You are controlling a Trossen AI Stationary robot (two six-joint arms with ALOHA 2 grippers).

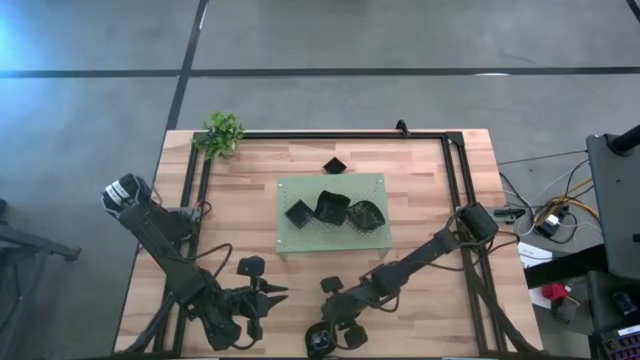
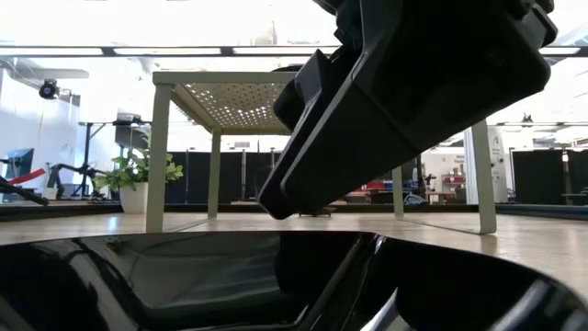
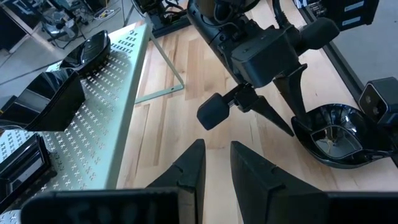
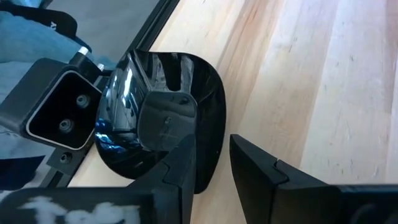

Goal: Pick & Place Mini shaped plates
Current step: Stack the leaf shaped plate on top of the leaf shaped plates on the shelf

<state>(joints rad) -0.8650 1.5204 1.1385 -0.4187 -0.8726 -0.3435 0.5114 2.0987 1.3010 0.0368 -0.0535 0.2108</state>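
From above, a wooden worktop (image 1: 250, 190) carries a light green perforated mat (image 1: 300, 188) raised on legs at its middle. Three small glossy black plates (image 1: 333, 210) sit on the mat and a fourth black plate (image 1: 334, 165) lies on the wood beyond it, toward the far edge. A small leafy plant (image 1: 221, 134) stands at the far left corner. Both arms reach to the near edge. The right gripper (image 1: 330, 335) hovers at a black bowl-like plate (image 1: 320, 343) by the near edge; the left gripper (image 1: 268, 296) waits just to its left, pointing toward it.

From worktop height, the near plate's glossy black rim (image 2: 184, 276) fills the foreground, with a dark arm body (image 2: 404, 92) above it and the mat on its legs behind.

From the left wrist, its fingers (image 3: 193, 168) stand a narrow gap apart and hold nothing. The right gripper (image 3: 273, 115) is ahead, beside the near plate (image 3: 336, 134).

From the right wrist, the fingers (image 4: 186, 158) are narrowly parted. One finger overlaps the plate's (image 4: 155, 118) edge and the other lies over bare wood, so the rim seems to sit between them; whether they grip it I cannot tell. The right arm is the nearer. A camera block (image 4: 59, 109) sits tight against the plate's side toward the near table edge and may crowd the lift.
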